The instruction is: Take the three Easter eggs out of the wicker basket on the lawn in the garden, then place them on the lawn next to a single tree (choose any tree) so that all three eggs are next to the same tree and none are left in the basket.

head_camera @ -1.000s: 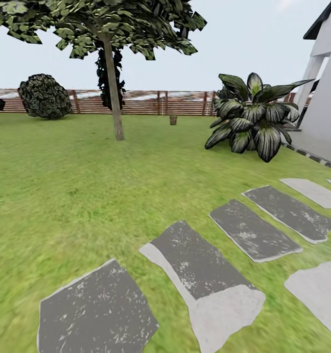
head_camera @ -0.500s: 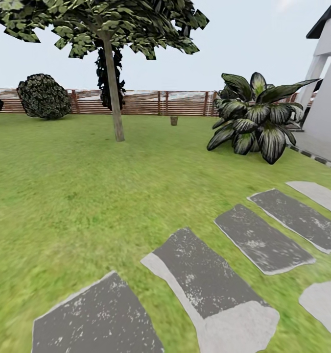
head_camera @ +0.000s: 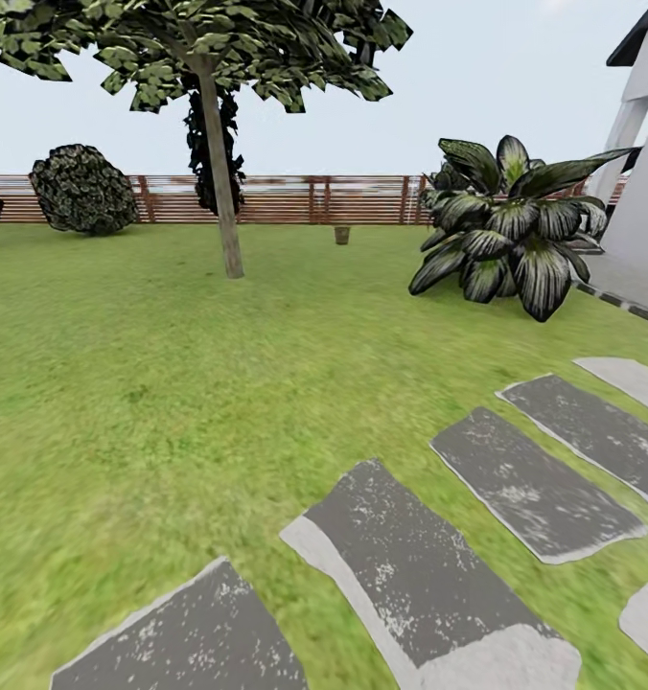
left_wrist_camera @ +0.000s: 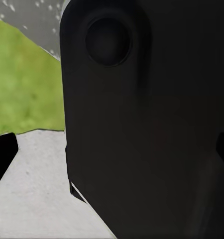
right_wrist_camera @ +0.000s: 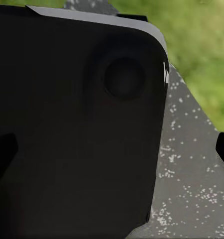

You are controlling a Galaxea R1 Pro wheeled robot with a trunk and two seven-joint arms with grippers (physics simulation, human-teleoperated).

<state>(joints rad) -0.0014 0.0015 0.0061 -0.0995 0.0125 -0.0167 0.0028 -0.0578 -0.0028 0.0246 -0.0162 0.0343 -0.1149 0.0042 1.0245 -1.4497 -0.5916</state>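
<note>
**Lawn and fence ahead, basket far off**

Green lawn (head_camera: pixel 171 383) is crossed by grey stepping stones (head_camera: pixel 410 565). What appears to be the wicker basket (head_camera: pixel 341 235) is seen small, by the slatted fence (head_camera: pixel 295 199), right of the tree (head_camera: pixel 223 182). Eggs cannot be made out. Jaw state cannot be told for either gripper.
</note>
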